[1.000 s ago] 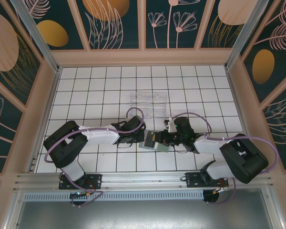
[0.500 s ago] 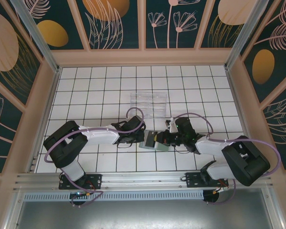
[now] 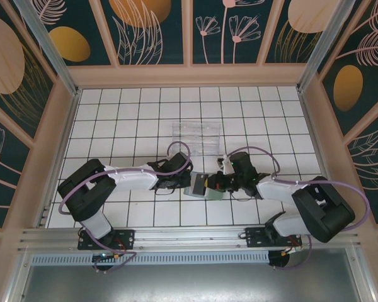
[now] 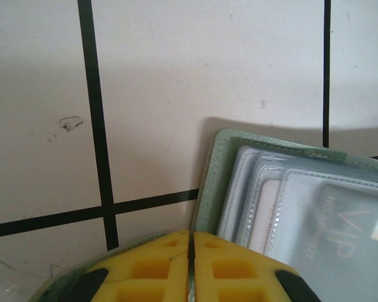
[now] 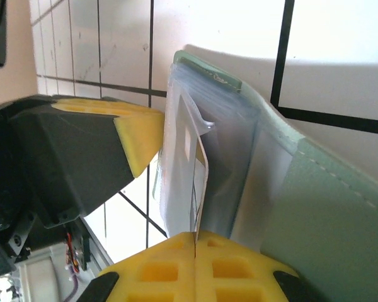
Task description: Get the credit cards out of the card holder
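I am working on the card holder [image 3: 203,187], which is lying open on the tiled table [image 3: 138,126] just below the middle of the top view, pinned between my two arms. The left gripper [image 4: 190,255] is sitting at the bottom of its wrist view with its yellow pads pressed together, and the holder's green cover edge is running straight down into that seam, so I am reading it as clamped on the cover. The right gripper [image 5: 195,251] is likewise closed at the bottom of its own view, pinching a thin pale leaf that I am taking for the pale card [image 5: 188,157], though a clear sleeve [image 4: 246,189] could be caught with it. To do this well I am planning a slow, straight pull along the pocket's length, away from the left pads, with the left arm anchoring the cover flat. I am watching for the whole holder lifting or the sleeve bunching, which would mean I am gripping plastic, not card. The darker card marked VIP [image 4: 349,236] is sitting deep in its pocket at the lower right, not yet drawn out.
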